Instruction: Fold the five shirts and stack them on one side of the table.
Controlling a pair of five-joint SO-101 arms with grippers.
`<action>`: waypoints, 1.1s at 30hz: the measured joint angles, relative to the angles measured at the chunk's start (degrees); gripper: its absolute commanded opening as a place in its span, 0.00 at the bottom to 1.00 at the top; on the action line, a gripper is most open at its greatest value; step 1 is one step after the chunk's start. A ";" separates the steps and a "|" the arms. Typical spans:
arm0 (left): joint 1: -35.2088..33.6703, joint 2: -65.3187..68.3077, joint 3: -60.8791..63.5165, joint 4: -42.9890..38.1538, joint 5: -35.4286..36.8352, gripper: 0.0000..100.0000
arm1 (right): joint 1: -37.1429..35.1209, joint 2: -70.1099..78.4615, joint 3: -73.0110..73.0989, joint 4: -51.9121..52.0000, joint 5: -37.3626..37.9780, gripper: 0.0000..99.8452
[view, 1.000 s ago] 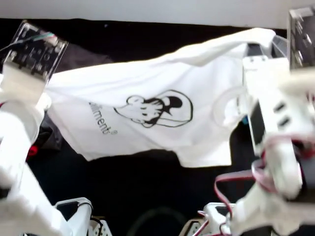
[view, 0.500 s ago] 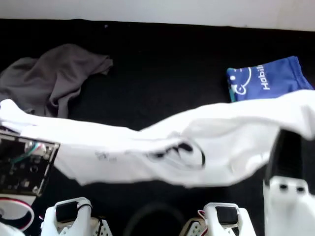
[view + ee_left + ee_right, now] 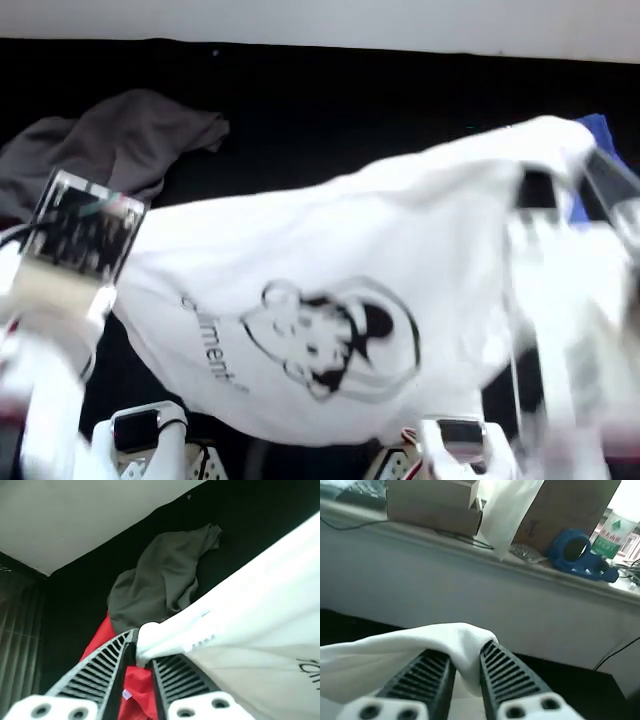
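A white shirt [image 3: 330, 300] with a black cartoon print hangs spread in the air between both arms, above the black table [image 3: 330, 110]. My left gripper [image 3: 141, 650] is shut on a bunched corner of the white shirt [image 3: 240, 610] at the left side. At the right, my right gripper [image 3: 467, 662] is shut on another fold of the white shirt [image 3: 395, 650]. A crumpled grey shirt [image 3: 110, 150] lies at the back left, also as the grey shirt [image 3: 160, 580]. Beneath it shows a red shirt [image 3: 135, 690]. A corner of a folded blue shirt [image 3: 600, 130] peeks out at the right.
The two arm bases [image 3: 140, 440] stand at the table's near edge. Behind the table runs a pale wall [image 3: 300, 20]. The right wrist view looks at a shelf with cardboard boxes [image 3: 430, 502] and a blue tape holder [image 3: 580, 555].
The white shirt was flapped: it was already held up in the air a second ago, and now hangs spread wide at about the same height, covering most of the blue shirt.
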 measured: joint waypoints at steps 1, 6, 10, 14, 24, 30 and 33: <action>0.00 0.79 3.34 -2.29 -0.26 0.01 | 0.00 1.41 3.69 -2.29 0.00 0.01; 0.18 8.97 13.63 -14.95 -0.53 0.01 | -0.62 7.21 22.86 -17.05 0.00 0.01; 2.02 18.99 13.01 -21.80 -0.53 0.01 | -0.70 13.63 31.65 -28.75 0.00 0.01; 3.52 31.65 5.89 -23.56 -0.53 0.01 | -0.70 21.36 28.92 -32.53 0.00 0.01; 3.87 62.15 -24.88 -16.97 -0.53 0.01 | -1.49 45.98 2.46 -20.75 -0.09 0.01; 4.04 74.73 -30.86 -16.79 -0.53 0.01 | -2.81 61.89 -5.45 -13.80 -0.09 0.01; 4.75 80.26 -30.86 -15.82 -0.53 0.01 | -3.78 68.13 -7.21 -9.23 -0.09 0.01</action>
